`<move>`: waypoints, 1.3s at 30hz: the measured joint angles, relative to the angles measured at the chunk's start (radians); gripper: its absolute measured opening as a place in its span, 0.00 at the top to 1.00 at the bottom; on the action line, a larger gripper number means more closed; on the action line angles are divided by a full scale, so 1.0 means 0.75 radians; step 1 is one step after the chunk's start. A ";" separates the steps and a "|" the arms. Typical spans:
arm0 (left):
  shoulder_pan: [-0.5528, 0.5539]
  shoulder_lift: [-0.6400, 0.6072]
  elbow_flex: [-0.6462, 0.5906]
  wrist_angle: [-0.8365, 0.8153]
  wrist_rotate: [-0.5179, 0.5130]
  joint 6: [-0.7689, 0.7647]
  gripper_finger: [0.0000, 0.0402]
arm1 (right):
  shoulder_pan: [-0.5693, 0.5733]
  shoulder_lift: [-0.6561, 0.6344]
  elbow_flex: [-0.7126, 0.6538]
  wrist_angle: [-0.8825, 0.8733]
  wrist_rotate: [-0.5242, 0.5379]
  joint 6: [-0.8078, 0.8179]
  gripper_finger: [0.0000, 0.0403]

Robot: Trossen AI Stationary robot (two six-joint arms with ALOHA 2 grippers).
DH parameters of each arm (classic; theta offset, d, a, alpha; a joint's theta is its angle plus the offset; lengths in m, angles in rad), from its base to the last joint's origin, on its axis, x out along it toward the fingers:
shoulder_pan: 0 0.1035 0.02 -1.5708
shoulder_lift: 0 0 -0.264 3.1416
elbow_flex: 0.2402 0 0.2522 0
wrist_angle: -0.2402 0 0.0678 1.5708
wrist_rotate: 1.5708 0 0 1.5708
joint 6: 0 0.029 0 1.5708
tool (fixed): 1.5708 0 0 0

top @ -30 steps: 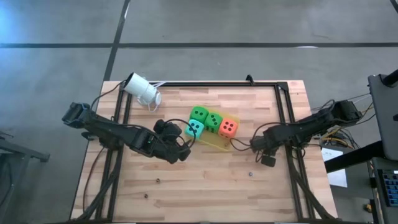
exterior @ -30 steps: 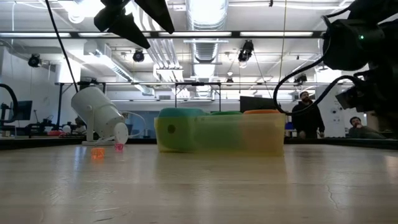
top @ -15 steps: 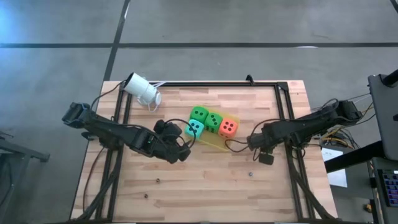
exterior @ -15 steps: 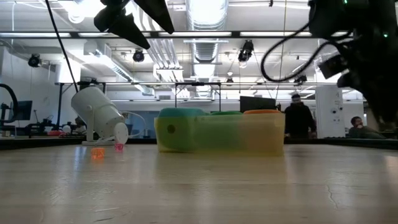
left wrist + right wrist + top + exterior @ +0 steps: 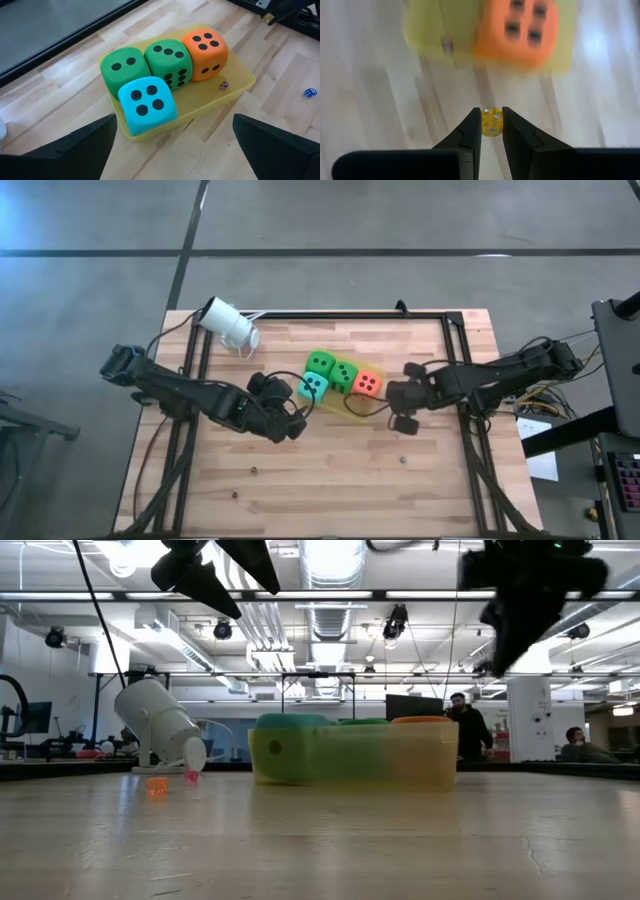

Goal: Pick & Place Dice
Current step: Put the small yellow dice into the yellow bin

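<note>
Right gripper, jaws pinching a small yellow die, has swung toward the yellow tray's three-o'clock side; left gripper waits, jaws wide.

Two dark, chunky jointed arms are seen, black cables looped along them. Each tool is fitted with two matte black tapered fingers (no markings visible).

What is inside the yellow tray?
The yellow tray holds four big dice: two green dice, a teal die and an orange die, plus one tiny dark die. The tray floor beneath the big dice is hidden.
</note>
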 joint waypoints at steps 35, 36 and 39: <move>0.001 0.000 0.000 0.010 -0.001 -0.003 0.00 | -0.183 0.309 -0.197 0.965 -0.179 -0.471 0.87; 0.002 0.000 0.000 0.012 -0.001 -0.003 0.00 | -0.183 0.306 -0.196 0.965 -0.180 -0.471 0.87; 0.002 0.000 0.000 0.011 -0.001 -0.003 0.00 | -0.183 0.301 -0.185 0.964 -0.179 -0.466 0.87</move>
